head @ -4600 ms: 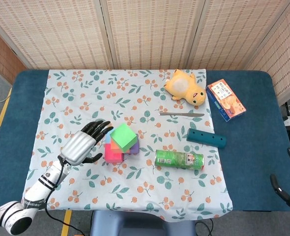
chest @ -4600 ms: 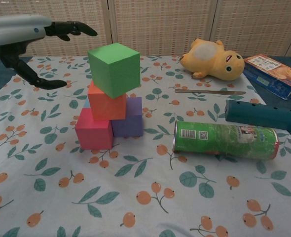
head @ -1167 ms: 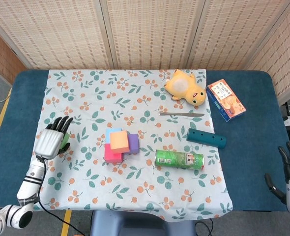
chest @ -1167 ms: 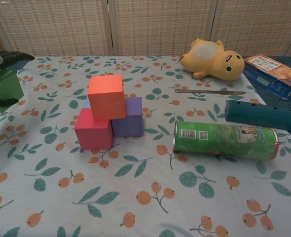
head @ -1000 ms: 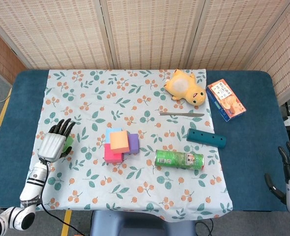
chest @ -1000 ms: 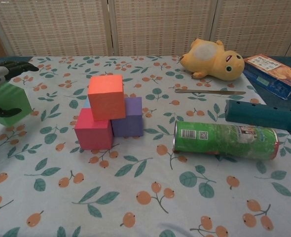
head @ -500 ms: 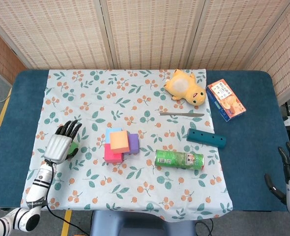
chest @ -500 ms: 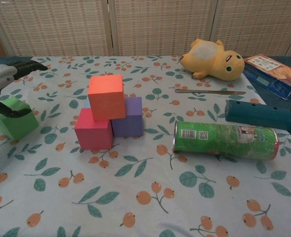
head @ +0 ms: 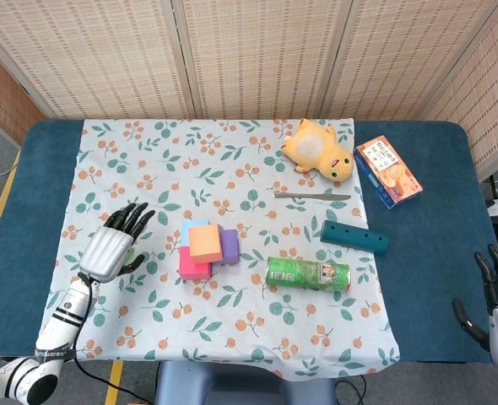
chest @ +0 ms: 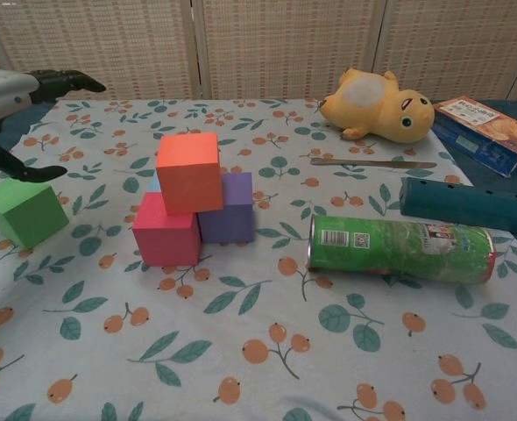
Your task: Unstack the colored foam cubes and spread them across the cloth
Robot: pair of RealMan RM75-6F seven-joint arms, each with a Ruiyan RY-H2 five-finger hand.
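One green cube (chest: 23,211) sits on the cloth (chest: 267,368) beneath the left hand (head: 114,246), fingers spread and empty.

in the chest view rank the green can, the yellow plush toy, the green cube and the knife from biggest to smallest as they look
1. Green can
2. Yellow plush toy
3. Green cube
4. Knife, long but very thin

The can lies nearest the camera, which flatters it.

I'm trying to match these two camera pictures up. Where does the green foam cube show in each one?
Head view: the green foam cube is almost hidden under the left hand, left of the block stack; only a green sliver shows.
Chest view: it sits in plain sight on the cloth at far left, below the hand's dark fingers.
Shared landmark: the orange foam cube topping the stack, to the green one's right.
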